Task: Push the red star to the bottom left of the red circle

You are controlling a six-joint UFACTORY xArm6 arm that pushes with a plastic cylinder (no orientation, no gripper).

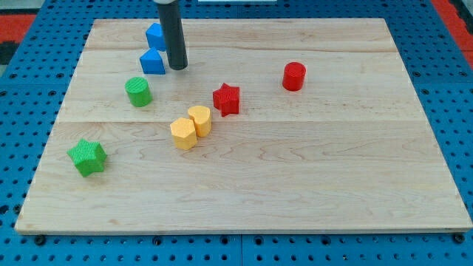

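Note:
The red star [227,99] lies near the middle of the wooden board [310,177]. The red circle, a short cylinder [294,76], stands to the star's upper right, well apart from it. My tip [177,67] rests on the board at the upper left, to the upper left of the red star and just right of the blue triangle [152,62]. It touches no red block.
A blue block [155,35] sits above the blue triangle, partly behind the rod. A green cylinder [138,91] stands left of the star. Two yellow blocks [191,126] touch each other below left of the star. A green star [87,157] lies at lower left.

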